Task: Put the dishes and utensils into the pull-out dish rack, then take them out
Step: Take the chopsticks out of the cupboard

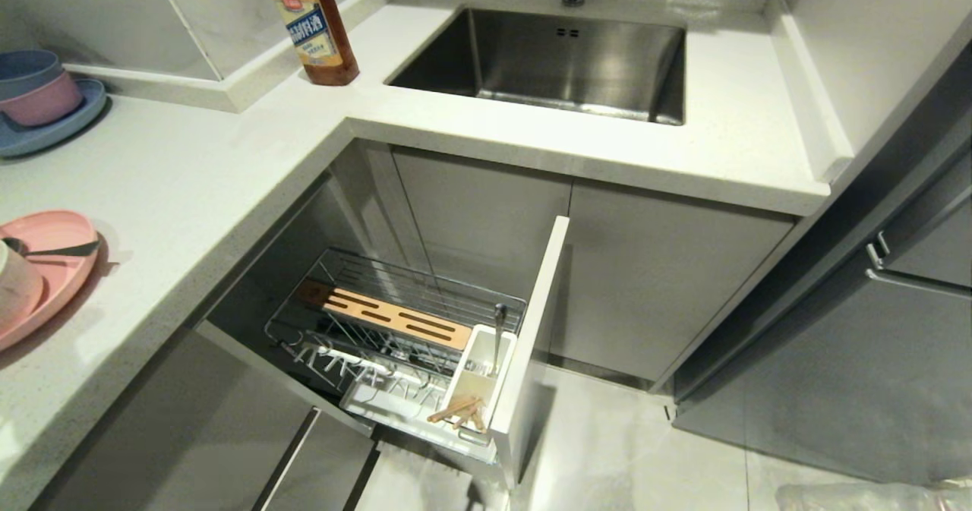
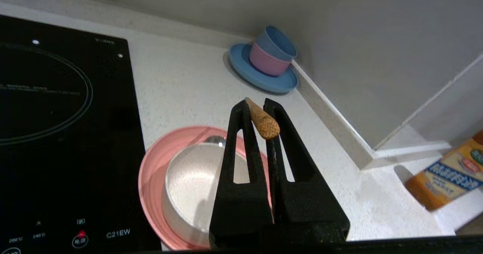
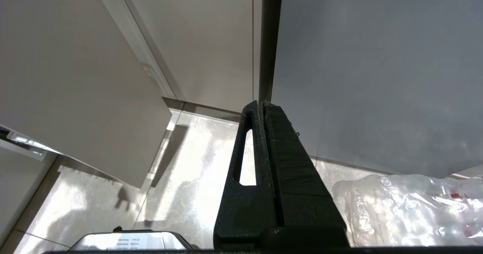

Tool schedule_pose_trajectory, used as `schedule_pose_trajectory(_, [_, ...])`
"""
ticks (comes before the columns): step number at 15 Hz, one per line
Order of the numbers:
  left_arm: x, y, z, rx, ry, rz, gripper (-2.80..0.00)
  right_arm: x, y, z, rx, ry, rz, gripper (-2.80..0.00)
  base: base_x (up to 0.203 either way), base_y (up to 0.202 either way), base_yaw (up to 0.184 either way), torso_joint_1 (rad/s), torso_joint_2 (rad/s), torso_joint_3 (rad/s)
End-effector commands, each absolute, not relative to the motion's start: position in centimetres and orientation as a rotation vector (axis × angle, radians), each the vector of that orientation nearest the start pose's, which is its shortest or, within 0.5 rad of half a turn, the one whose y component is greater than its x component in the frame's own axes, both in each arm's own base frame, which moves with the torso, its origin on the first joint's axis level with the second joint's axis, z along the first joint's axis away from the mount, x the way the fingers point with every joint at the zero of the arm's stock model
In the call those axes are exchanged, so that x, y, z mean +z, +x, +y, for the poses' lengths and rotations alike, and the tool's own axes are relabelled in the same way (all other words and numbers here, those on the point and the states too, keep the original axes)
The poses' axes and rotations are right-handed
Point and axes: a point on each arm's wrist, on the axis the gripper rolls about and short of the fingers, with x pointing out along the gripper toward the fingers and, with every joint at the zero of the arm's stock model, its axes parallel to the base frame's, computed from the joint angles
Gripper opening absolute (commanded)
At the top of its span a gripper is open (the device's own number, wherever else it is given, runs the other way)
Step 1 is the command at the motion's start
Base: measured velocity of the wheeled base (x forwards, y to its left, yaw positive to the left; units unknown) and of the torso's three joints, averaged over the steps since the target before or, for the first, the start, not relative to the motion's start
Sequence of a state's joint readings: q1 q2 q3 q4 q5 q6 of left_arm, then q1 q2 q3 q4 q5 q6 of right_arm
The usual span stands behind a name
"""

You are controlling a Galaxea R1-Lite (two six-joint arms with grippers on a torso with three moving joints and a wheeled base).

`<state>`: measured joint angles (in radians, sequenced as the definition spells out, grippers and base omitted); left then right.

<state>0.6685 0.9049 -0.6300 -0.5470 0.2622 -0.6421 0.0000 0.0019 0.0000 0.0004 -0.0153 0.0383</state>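
A white stone bench (image 1: 190, 184) wraps an L-shaped kitchen corner, with a steel sink (image 1: 562, 59) set in at the far side. Below the corner, the pull-out dish rack (image 1: 395, 329) stands drawn out over the floor, its narrow door front at the right. A slotted wooden block (image 1: 391, 317) lies across the wire basket. At the near right end, a white utensil cup (image 1: 478, 378) holds a metal spoon (image 1: 498, 336) standing upright, and light-wood chopstick ends (image 1: 459, 412) show in its nearest compartment.

At the left edge of the bench rests the pink oval plate (image 2: 151, 178), with the cream-white bowl (image 2: 188, 182) sitting on it. Further back on the left, a small pink bowl and blue bowl (image 2: 273, 52) are stacked on a blue round plate (image 2: 260, 76). A brown sauce bottle (image 1: 311, 21) stands near the sink's left edge. A black induction hob (image 2: 56, 125) lies just beside the pink plate.

The left end effector (image 2: 260, 110) hangs over the plate and bowl, its jaws pinched narrow on a single wooden chopstick (image 2: 263, 120), whose thick end sticks out between them. The right end effector (image 3: 260, 108) is parked low beside grey cabinet doors, over the pale tiled floor, with its jaws pressed together on nothing.
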Motion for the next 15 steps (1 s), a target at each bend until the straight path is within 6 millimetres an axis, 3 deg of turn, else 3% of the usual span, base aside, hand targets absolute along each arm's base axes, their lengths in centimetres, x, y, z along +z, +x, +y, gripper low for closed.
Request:
schedule_pose_trajectory(1, [28.4, 7.5, 6.7, 0.792, -0.541, -0.553, -2.80, 7.5, -2.2, 0.0, -0.015, 0.038, 0.005, -2.80, 0.000, 0.000, 0.000, 0.000, 0.00, 0.000])
schedule_pose_trajectory(4, [30.2, 7.4, 6.5, 0.765, -0.531, -0.606, -2.80, 7.5, -2.2, 0.0, -0.015, 0.038, 0.004, -2.80, 0.000, 0.000, 0.000, 0.000, 0.00, 0.000])
schedule_pose_trajectory(8, [34.3, 7.4, 6.5, 0.742, -0.590, -0.574, -2.80, 7.5, -2.3, 0.0, -0.015, 0.038, 0.003, -2.80, 0.000, 0.000, 0.000, 0.000, 0.00, 0.000])
schedule_pose_trajectory(11, [36.7, 8.3, 6.9, 0.718, -0.723, -0.419, -2.80, 7.5, -2.3, 0.0, -0.015, 0.038, 0.003, -2.80, 0.000, 0.000, 0.000, 0.000, 0.00, 0.000])
schedule_pose_trajectory(15, [36.9, 11.2, 9.3, 0.686, -0.931, -0.136, -2.80, 7.5, -2.2, 0.0, -0.015, 0.038, 0.005, -2.80, 0.000, 0.000, 0.000, 0.000, 0.00, 0.000])
